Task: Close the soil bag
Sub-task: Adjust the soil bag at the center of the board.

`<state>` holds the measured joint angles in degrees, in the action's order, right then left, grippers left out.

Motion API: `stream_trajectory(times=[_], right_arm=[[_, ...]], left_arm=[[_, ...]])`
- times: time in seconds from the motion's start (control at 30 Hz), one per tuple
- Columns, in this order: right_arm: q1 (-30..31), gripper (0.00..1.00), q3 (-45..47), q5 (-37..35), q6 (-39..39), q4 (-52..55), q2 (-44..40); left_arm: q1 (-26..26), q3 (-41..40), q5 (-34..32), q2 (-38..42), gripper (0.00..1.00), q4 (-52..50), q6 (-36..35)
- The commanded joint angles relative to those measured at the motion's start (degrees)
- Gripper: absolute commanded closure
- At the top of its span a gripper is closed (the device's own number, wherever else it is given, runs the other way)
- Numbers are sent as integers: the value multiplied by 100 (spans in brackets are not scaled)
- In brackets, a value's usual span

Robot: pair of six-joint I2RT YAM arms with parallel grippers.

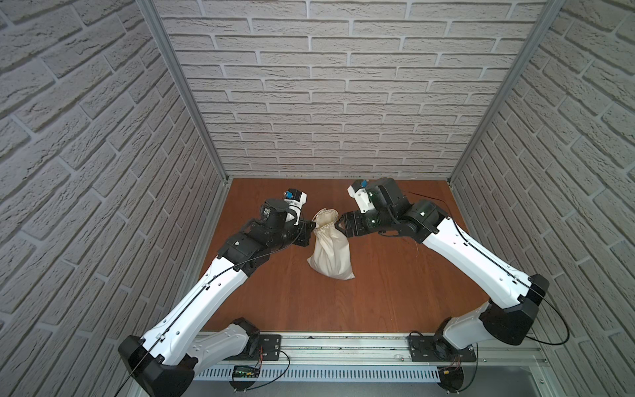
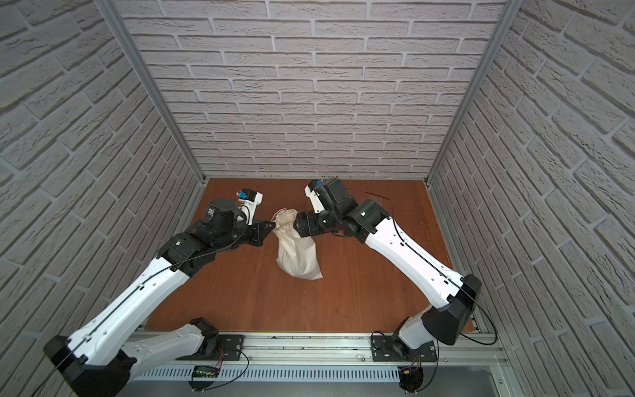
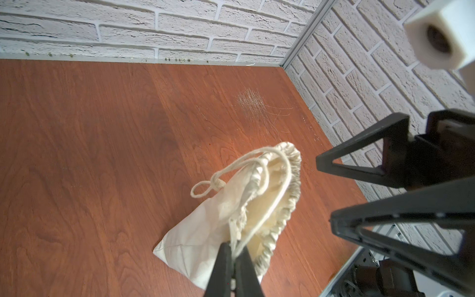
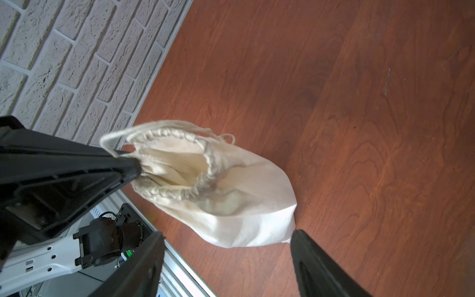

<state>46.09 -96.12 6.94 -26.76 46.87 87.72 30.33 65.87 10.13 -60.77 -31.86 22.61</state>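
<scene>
The small cream cloth soil bag (image 1: 331, 254) sits near the middle of the brown wooden table (image 1: 395, 292). Its bottom rests on the table and points to 5 o'clock. Its wrinkly neck is up at 12 o'clock, and the mouth is part open. The black left gripper (image 1: 311, 225) is at 9 o'clock from the neck. It is pinched tight on the bag's thin cream cord (image 3: 219, 183). The black right gripper (image 1: 340, 225) is at 3 o'clock from the neck, just beside it. Its fingers are spread wide and hold nothing.

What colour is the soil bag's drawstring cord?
Cream, matching the soil bag; the cord shows best in the left wrist view.
</scene>
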Motion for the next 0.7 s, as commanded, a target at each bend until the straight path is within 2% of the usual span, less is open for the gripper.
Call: stream_trajectory(times=[0.0,0.3,0.47,0.53,0.67], right_arm=[[97,14,-351,-214,-194,147,247],[293,11,-1043,-604,-233,614,956],[416,22,-930,-776,-239,828,844],[500,33,-689,-919,-286,842,604],[522,68,-403,-989,-295,801,422]], left_arm=[[32,-78,47,133,100,272,46],[70,-85,40,189,100,328,44],[77,-45,-86,174,100,292,31],[70,-17,-165,148,100,277,10],[78,26,-142,28,100,300,-11]])
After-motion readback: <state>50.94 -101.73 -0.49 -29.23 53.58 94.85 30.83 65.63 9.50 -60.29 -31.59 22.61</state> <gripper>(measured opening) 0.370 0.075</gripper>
